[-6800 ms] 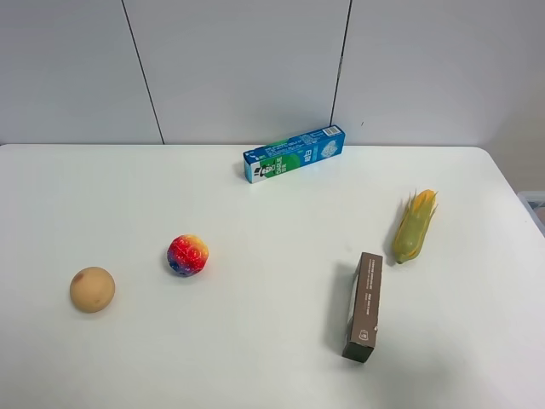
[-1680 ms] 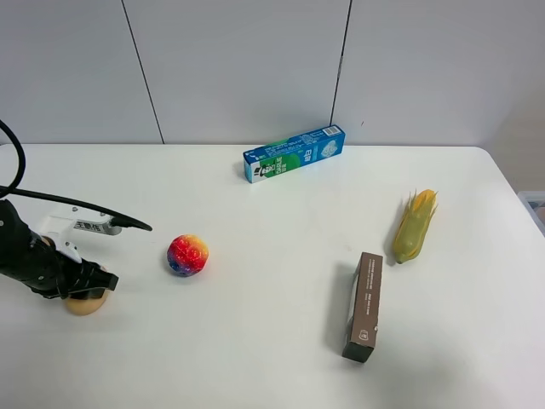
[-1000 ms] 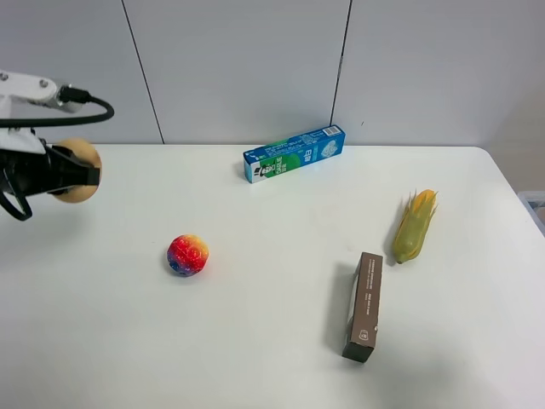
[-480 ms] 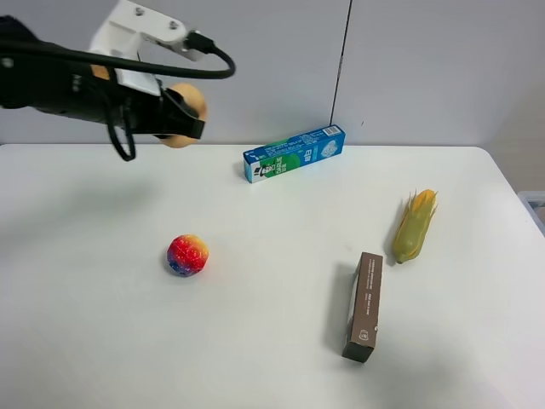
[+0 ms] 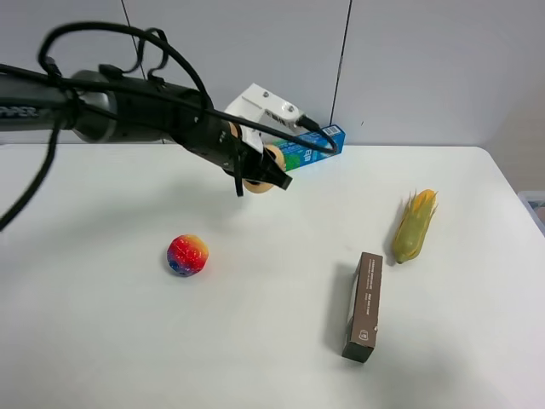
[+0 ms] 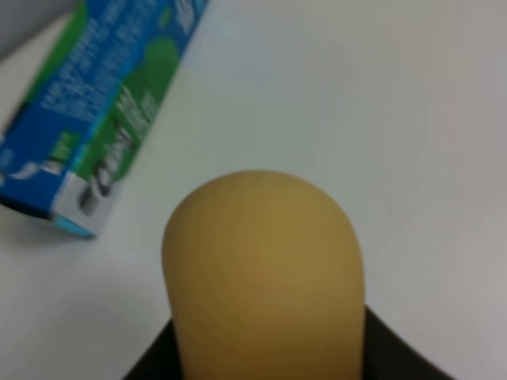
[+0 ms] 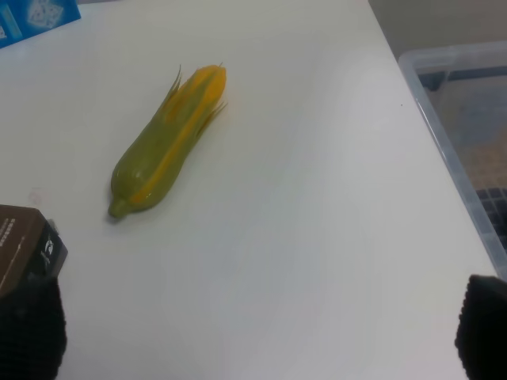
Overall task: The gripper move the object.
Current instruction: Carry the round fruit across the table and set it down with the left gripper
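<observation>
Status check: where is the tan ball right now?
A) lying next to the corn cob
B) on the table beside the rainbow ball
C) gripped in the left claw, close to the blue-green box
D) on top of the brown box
C: the tan ball sits clamped in the left claw, with the blue-green box just beyond it in both the high view and the left wrist view.

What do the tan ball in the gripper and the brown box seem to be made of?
The tan ball looks like soft rubber or foam, smooth and matte: no shine, and its sides seem pressed flat in the left gripper. The brown box looks like matte printed cardboard: flat faces, sharp folded edges.
</observation>
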`<action>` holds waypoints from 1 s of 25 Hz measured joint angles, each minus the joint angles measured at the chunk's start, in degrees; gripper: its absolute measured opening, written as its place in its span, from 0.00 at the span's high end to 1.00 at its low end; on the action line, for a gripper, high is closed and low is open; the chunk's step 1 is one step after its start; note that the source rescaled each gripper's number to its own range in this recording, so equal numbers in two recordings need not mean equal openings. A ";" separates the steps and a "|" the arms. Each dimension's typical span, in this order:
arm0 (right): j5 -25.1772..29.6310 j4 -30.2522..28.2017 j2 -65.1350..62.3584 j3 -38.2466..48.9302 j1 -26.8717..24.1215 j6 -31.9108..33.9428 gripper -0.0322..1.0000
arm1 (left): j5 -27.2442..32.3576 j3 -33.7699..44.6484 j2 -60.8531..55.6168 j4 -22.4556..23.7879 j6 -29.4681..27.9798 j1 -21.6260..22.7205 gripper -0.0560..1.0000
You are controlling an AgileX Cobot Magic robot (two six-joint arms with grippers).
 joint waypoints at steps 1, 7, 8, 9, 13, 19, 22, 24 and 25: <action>0.00 0.00 0.00 0.00 0.00 0.00 0.00 | -0.22 -0.19 1.38 0.00 0.00 -0.19 0.95; 0.00 0.00 0.00 0.00 0.00 0.00 0.00 | -2.07 -0.36 6.69 0.00 0.00 -1.56 0.95; 0.00 0.00 0.00 0.00 0.00 0.00 0.00 | -2.87 -0.36 7.22 0.00 0.00 -1.92 0.95; 0.00 0.00 0.00 0.00 0.00 0.00 0.00 | -3.79 -0.36 7.74 0.00 0.00 -2.21 0.95; 0.00 0.00 0.00 0.00 0.00 0.00 0.00 | -7.00 -0.36 9.17 0.00 0.00 -3.15 0.95; 0.00 0.00 0.00 0.00 0.00 0.00 0.00 | -8.22 -0.37 10.84 0.00 -0.05 -3.60 0.92; 0.00 0.00 0.00 0.00 0.00 0.00 0.00 | -8.22 -0.37 11.12 0.00 -0.05 -3.60 0.73; 0.00 0.00 0.00 0.00 0.00 0.00 0.00 | -8.49 -0.42 11.13 0.00 -0.05 -3.60 0.46; 0.00 0.00 0.00 0.00 0.00 0.00 0.00 | -8.64 -0.42 11.13 0.00 -0.05 -3.60 0.33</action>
